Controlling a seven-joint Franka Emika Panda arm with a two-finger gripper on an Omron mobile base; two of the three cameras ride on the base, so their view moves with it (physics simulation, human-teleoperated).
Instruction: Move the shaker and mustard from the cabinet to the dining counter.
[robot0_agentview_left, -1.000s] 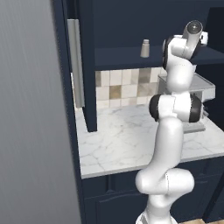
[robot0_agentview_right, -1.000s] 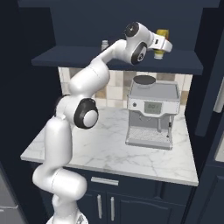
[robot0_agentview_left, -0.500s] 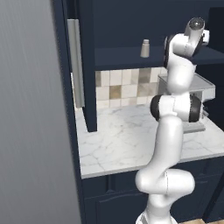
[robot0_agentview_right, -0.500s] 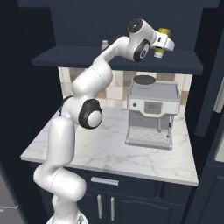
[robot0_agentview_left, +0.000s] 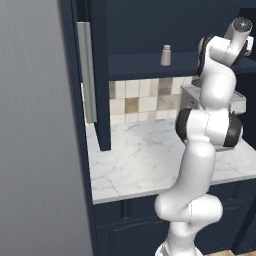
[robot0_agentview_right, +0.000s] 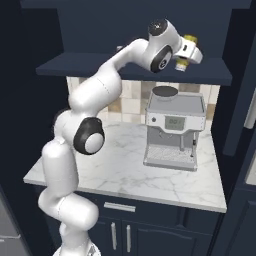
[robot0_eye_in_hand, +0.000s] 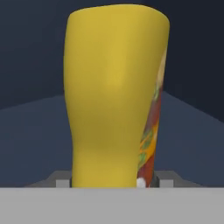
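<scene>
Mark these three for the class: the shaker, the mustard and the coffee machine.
shaker (robot0_agentview_left: 166, 55), left base view, middle of its pale body on the cabinet shelf.
mustard (robot0_eye_in_hand: 114, 92), hand view, centre of the yellow bottle's front.
coffee machine (robot0_agentview_right: 172, 135), right base view, its grey front panel.

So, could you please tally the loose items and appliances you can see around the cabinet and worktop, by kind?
Shaker: 1
Mustard bottle: 1
Coffee machine: 1
Total: 3
</scene>
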